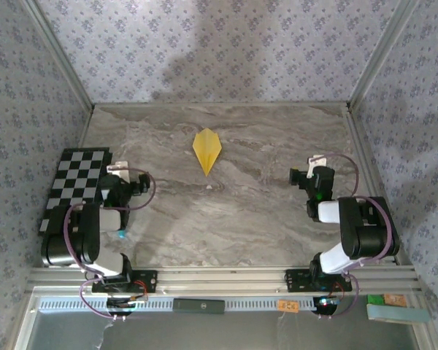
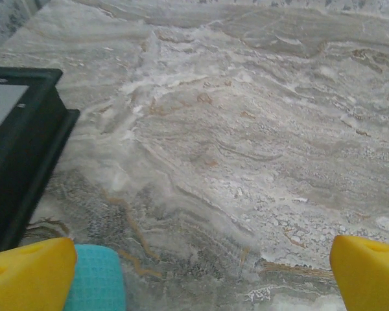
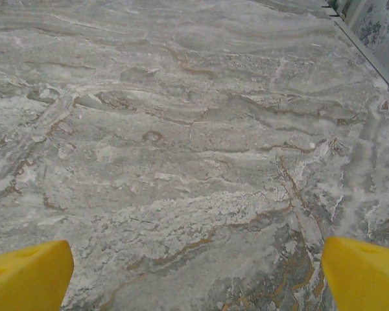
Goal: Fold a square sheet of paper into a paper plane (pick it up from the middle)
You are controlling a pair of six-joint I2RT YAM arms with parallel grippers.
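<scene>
The square sheet of paper lies folded as a narrow yellow paper plane (image 1: 206, 149) with a centre crease, its point toward the arms, at the table's middle back. My left gripper (image 1: 123, 176) hovers near the checkered board, well left of the plane. In the left wrist view its yellow fingertips (image 2: 29, 275) stand far apart over bare marble, so the left gripper (image 2: 204, 275) is open and holds nothing. Off to the plane's right, my right gripper (image 1: 314, 166) is also open, and in its wrist view the right gripper (image 3: 198, 275) has only tabletop between its fingers.
A black-and-white checkered board (image 1: 77, 179) lies at the left, its black edge (image 2: 19, 149) beside my left gripper. A teal object (image 2: 94, 278) sits by the left finger, and a small teal tip (image 1: 121, 235) lies under the left arm. Patterned walls enclose the marble table (image 1: 263, 211).
</scene>
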